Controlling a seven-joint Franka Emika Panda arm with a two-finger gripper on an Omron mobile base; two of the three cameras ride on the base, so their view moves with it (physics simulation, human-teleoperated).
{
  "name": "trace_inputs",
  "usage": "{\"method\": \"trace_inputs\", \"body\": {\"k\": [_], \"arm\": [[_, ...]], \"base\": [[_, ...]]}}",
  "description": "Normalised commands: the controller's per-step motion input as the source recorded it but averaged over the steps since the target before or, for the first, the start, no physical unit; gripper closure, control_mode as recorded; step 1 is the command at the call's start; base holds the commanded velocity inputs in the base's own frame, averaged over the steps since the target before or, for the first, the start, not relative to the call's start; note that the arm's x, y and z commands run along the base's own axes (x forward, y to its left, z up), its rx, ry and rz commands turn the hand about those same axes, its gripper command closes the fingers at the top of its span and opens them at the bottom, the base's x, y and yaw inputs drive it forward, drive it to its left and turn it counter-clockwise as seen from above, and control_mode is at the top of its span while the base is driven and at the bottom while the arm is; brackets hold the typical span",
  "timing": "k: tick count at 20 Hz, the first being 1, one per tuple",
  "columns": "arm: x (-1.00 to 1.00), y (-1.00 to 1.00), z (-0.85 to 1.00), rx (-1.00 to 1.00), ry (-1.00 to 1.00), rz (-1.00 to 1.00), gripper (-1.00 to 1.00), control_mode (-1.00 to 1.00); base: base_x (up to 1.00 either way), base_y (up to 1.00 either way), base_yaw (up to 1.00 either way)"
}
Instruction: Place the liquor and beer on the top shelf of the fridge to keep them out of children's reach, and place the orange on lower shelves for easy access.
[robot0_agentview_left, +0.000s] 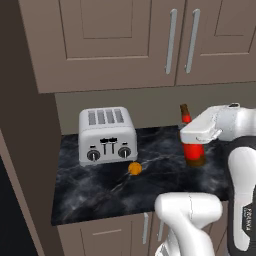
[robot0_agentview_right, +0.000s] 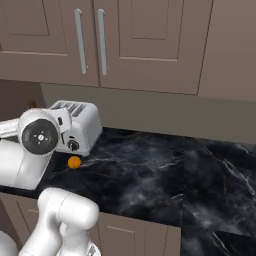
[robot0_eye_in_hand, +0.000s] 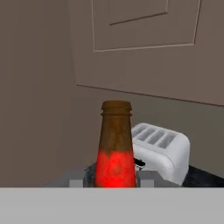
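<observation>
My gripper (robot0_eye_in_hand: 114, 180) is shut on the beer (robot0_eye_in_hand: 115, 151), a brown bottle with a red label; its neck rises between the finger tips. In the left base view the beer (robot0_agentview_left: 194, 152) stands upright at the right of the black marble counter (robot0_agentview_left: 100, 195), with my hand (robot0_agentview_left: 200, 132) across its middle; I cannot tell whether its base touches the counter. The orange (robot0_agentview_left: 134, 168) lies on the counter just in front of the toaster, left of the bottle, and the orange (robot0_agentview_right: 74, 162) also shows from the right. The liquor, the fridge and its shelves are out of view.
A silver four-slot toaster (robot0_agentview_left: 106, 135) stands at the back left of the counter, close to the bottle's left. Brown wall cabinets (robot0_agentview_left: 125, 40) hang above. A tall brown panel (robot0_agentview_left: 25, 150) bounds the counter on the left. The counter (robot0_agentview_right: 200, 175) runs on to the right.
</observation>
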Motion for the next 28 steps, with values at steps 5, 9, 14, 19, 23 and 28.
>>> {"method": "trace_inputs", "body": {"k": [5, 9, 14, 19, 23, 28], "arm": [[0.0, 0.04, 0.0, -0.09, 0.06, -0.32, 1.0, -1.0], [-0.16, -0.03, 0.0, -0.07, 0.0, -0.13, 1.0, -1.0], [-0.11, -0.18, 0.0, 0.0, 0.0, -0.02, 1.0, -1.0], [0.0, 0.0, 0.0, 0.0, 0.0, 0.0, 1.0, -1.0], [0.0, 0.0, 0.0, 0.0, 0.0, 0.0, 1.0, 1.0], [0.0, 0.0, 0.0, 0.0, 0.0, 0.0, 1.0, 1.0]], "base": [[0.0, 0.0, 0.0], [0.0, 0.0, 0.0], [0.0, 0.0, 0.0], [0.0, 0.0, 0.0], [-0.02, 0.0, 0.01], [-0.35, 0.0, 0.17]]}}
